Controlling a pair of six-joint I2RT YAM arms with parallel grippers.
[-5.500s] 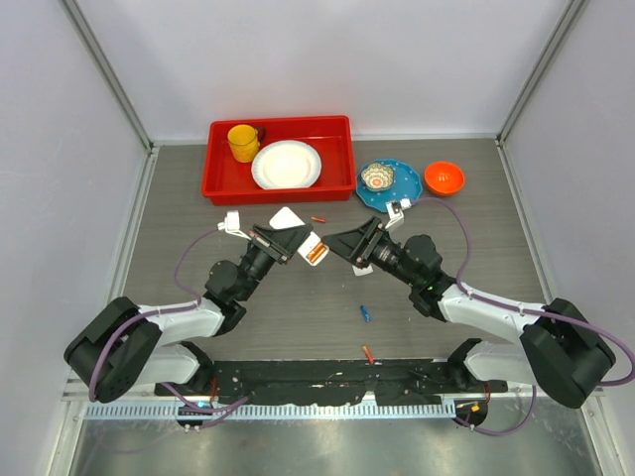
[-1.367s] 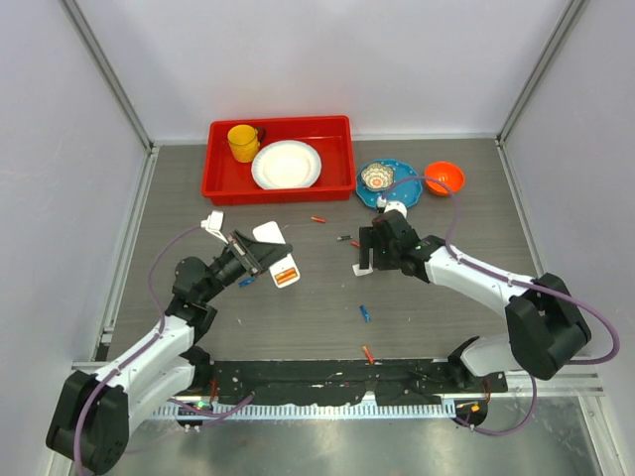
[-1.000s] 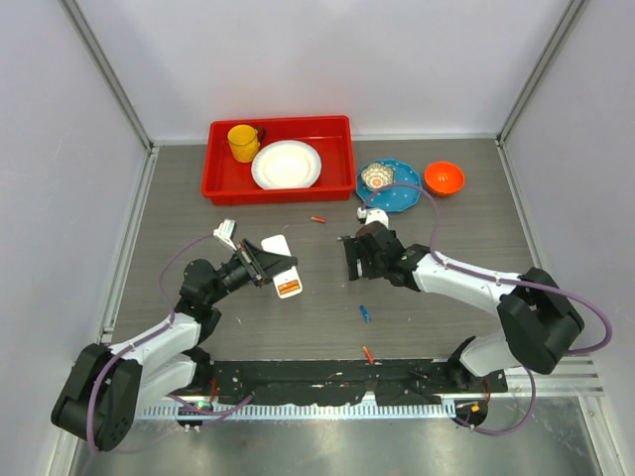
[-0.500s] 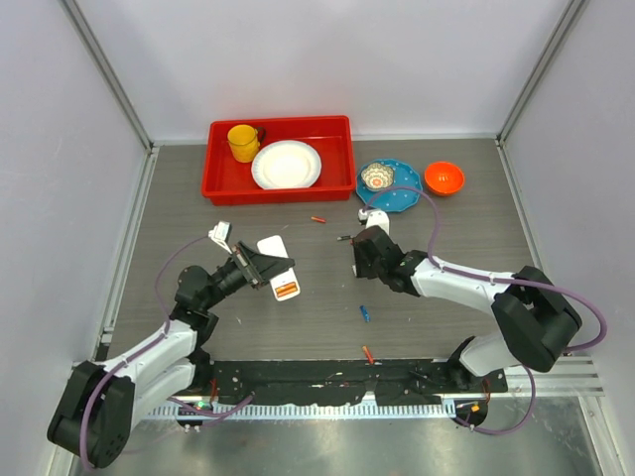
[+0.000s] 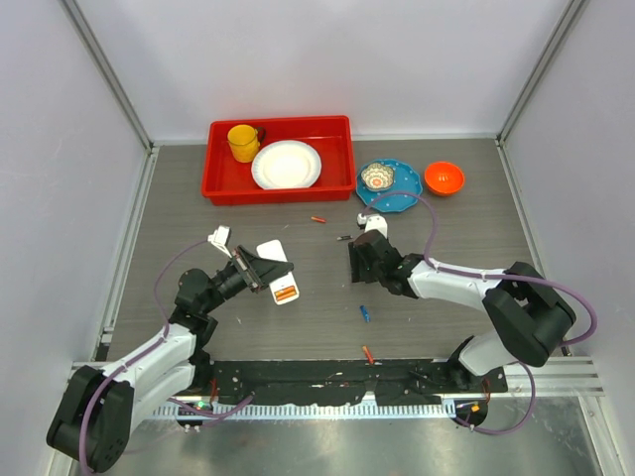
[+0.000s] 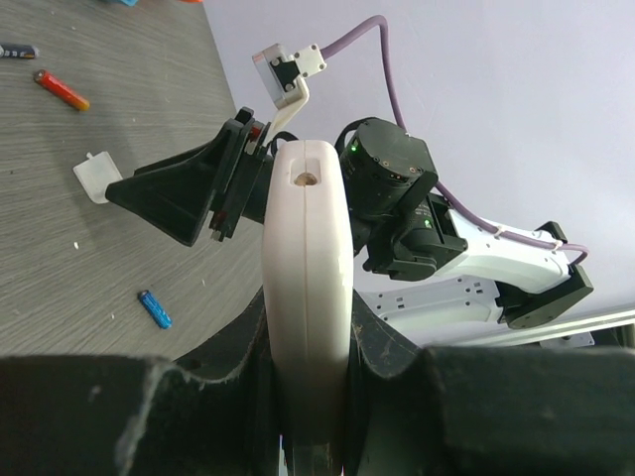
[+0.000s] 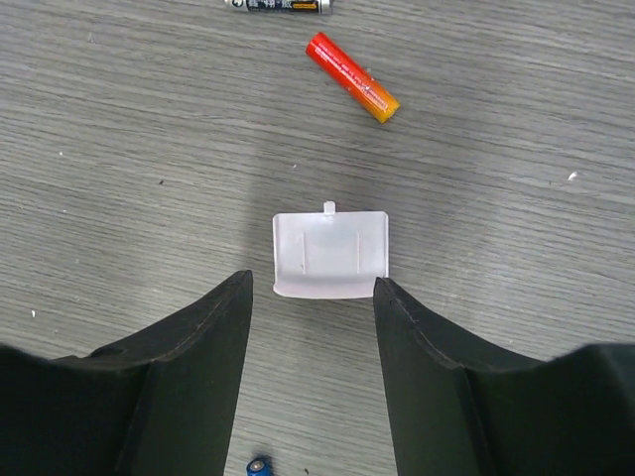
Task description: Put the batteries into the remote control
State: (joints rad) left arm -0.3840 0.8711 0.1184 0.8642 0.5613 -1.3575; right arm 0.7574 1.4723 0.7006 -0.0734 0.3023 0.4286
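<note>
Clamped firmly in the left gripper (image 6: 308,342) and held clear of the table (image 5: 198,198): the remote control (image 6: 308,228), edge-on to the wrist camera, with its orange-red patch at the end nearer the bases in the overhead view; judged light, rigid and smooth-shelled, so likely to twist or slip under a push unless pinched across its flat faces, as here; cannot tell from these views which way the battery bay faces.

Scattered loose on the table: the batteries, namely a red-orange one (image 7: 351,76) and a dark one (image 7: 278,5) just beyond the right gripper (image 7: 313,297), a blue one (image 5: 365,313) nearer the bases, and another orange one (image 5: 368,353) by the near edge; judged small, hard, slick and prone to roll; probably best taken across the middle of the barrel, fingers square to its length.

Spread partway and pinching nothing: the right gripper, hanging over a small white battery cover (image 7: 330,255) lying flat on the table, the cover's near edge level with the fingertips; cannot tell whether touching it.

Well apart from the remote: all four loose cells, the red-orange one nearest the open fingers.
</note>
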